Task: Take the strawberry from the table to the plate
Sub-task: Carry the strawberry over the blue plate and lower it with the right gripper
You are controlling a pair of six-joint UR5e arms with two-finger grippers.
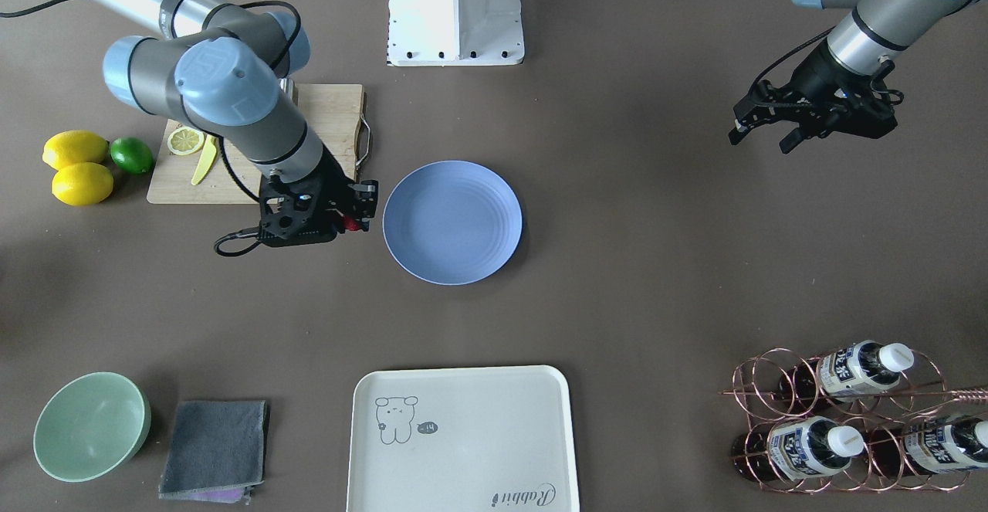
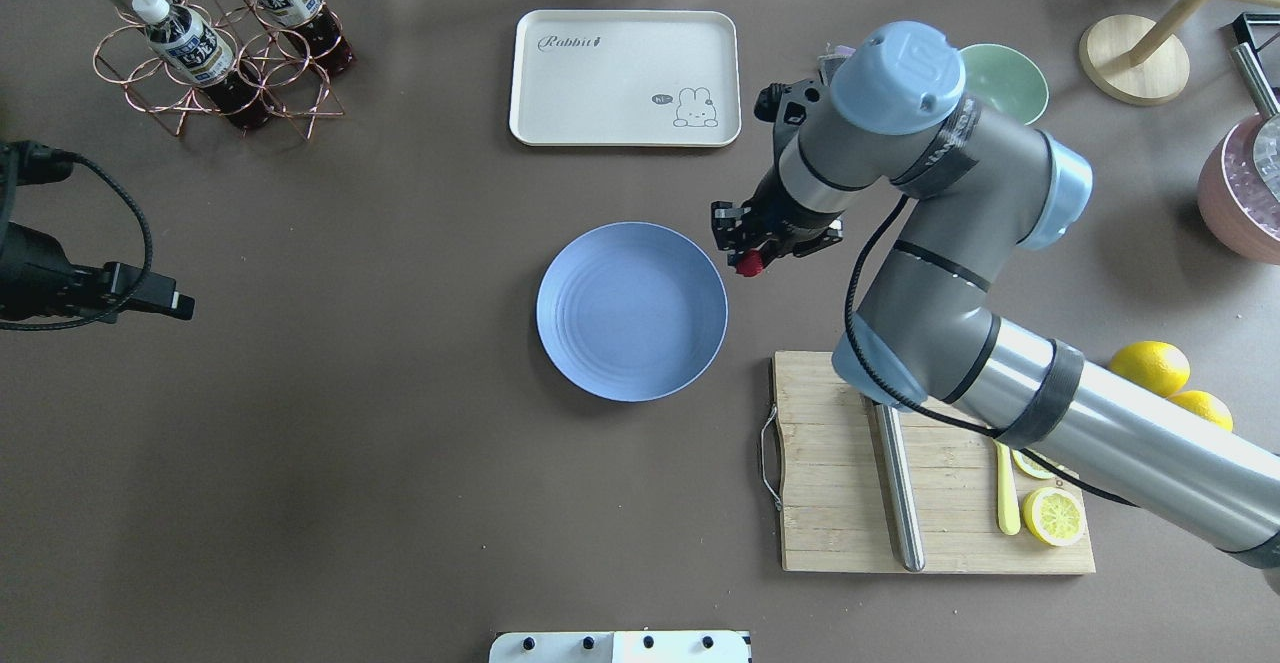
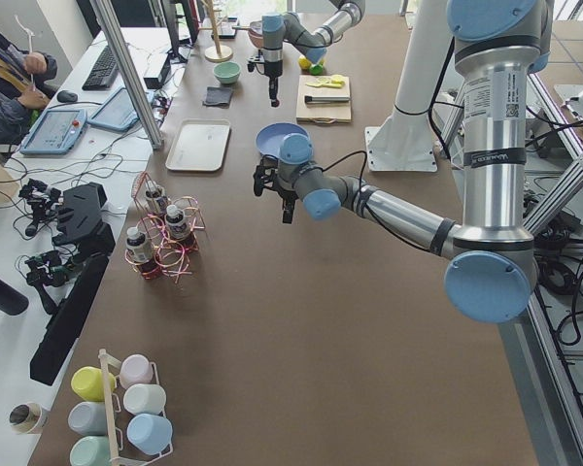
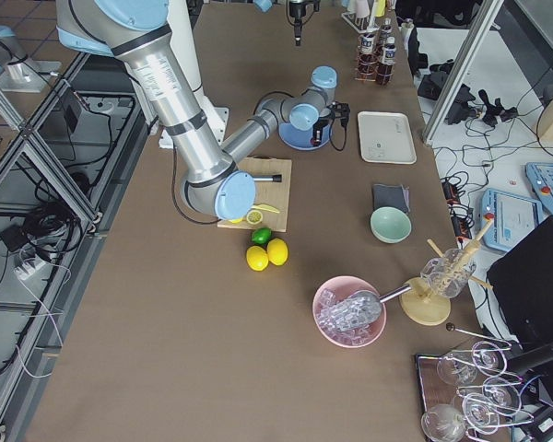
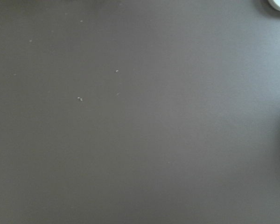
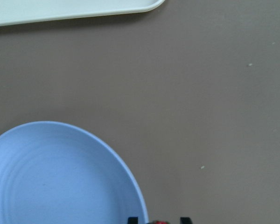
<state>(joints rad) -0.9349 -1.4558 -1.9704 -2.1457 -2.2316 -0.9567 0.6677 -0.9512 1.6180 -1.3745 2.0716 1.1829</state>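
Observation:
A small dark-red strawberry [image 1: 351,224] [image 2: 748,263] hangs well above the brown-grey table [image 1: 656,265], with my right gripper [image 1: 353,221] [image 2: 745,257] shut on it. It sits right beside the rim of the round light-blue plate [image 1: 452,222] [image 2: 632,311], outside it. In the right wrist view the plate [image 6: 60,177] fills the lower left, and the strawberry [image 6: 158,222] peeks in at the bottom edge between the fingertips. My left gripper [image 1: 764,138] hovers open with nothing in it, far off on the other side of the table.
A wooden cutting board [image 1: 336,114] with a lemon slice [image 1: 186,140] lies behind the right arm; two lemons [image 1: 77,166] and a lime [image 1: 131,154] sit beside it. Also here are a cream tray [image 1: 463,439], a mint bowl [image 1: 91,425], a grey cloth [image 1: 214,449] and a copper bottle rack [image 1: 849,419].

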